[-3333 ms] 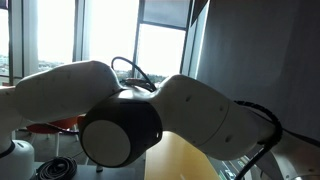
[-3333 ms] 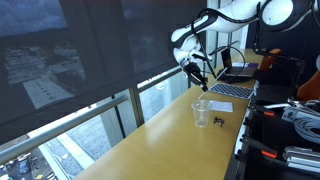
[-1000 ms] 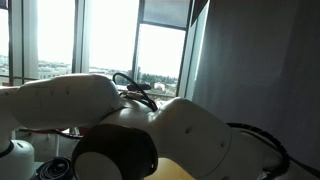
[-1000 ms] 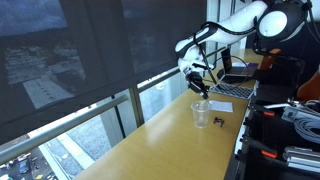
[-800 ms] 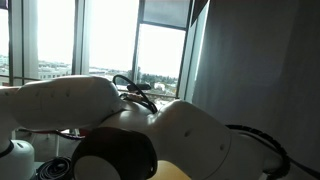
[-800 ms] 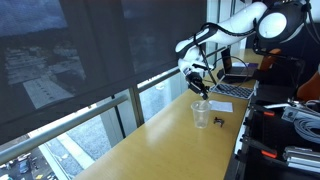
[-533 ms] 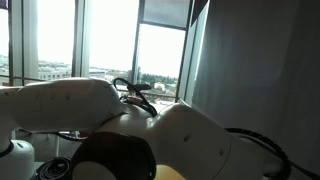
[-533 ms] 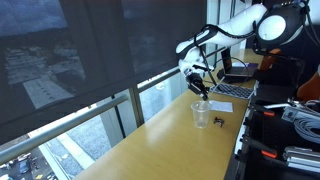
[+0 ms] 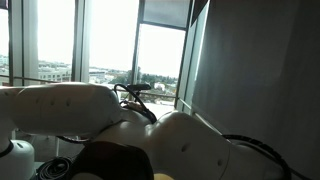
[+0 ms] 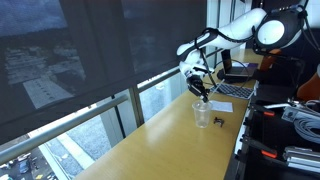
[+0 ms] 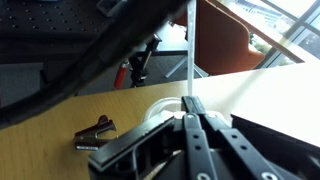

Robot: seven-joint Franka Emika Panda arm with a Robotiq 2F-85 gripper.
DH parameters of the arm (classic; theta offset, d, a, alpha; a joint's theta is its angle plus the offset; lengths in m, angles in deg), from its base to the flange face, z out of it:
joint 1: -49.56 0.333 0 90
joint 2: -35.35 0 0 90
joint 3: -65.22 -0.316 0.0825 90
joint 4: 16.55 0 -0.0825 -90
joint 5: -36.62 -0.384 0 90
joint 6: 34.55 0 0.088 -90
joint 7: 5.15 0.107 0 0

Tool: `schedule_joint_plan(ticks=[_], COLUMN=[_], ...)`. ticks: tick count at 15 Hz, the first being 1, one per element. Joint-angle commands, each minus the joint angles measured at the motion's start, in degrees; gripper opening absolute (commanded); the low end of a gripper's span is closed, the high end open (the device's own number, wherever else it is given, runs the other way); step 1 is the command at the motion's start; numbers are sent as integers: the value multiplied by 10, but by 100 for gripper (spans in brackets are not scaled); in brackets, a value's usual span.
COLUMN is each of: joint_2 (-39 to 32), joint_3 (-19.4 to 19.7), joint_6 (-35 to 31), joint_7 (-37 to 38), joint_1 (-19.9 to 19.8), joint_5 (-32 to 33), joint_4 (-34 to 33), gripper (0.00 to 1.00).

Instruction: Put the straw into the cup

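Pinching the straw (image 11: 188, 50), the tool (image 11: 191, 106) seemingly hangs above the cup (image 10: 203, 115).

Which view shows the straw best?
Wrist view: the straw is a clear white line in the jaws. In an exterior view it is unclear by the cup; in an exterior view the arm blocks it.

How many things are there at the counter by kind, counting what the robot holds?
Clear cup: 1
Straw, held in the fingers: 1
Small dark object: 1
Laptop: 1
White paper: 1
Total: at least 5
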Motion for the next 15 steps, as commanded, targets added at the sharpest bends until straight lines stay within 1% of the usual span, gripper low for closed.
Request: schedule_joint_plan(ticks=[1,2,3,4,8,13,15], joint_2=[-25,-26,-27,-18,-5,36,55], joint_3=[-17,-18,-19,-15,-20,-20,-17], joint_6=[31,32,32,28,27,15,15], joint_7=[15,14,14,10,6,-21,-36], joint_1=[-11,-11,-11,-8,-5,11,20], joint_5=[-10,-9,-9,-12,-12,9,17], joint_4=[-44,-48,-51,-40,-40,-31,-25], gripper=[0,26,27,32,62,98,100])
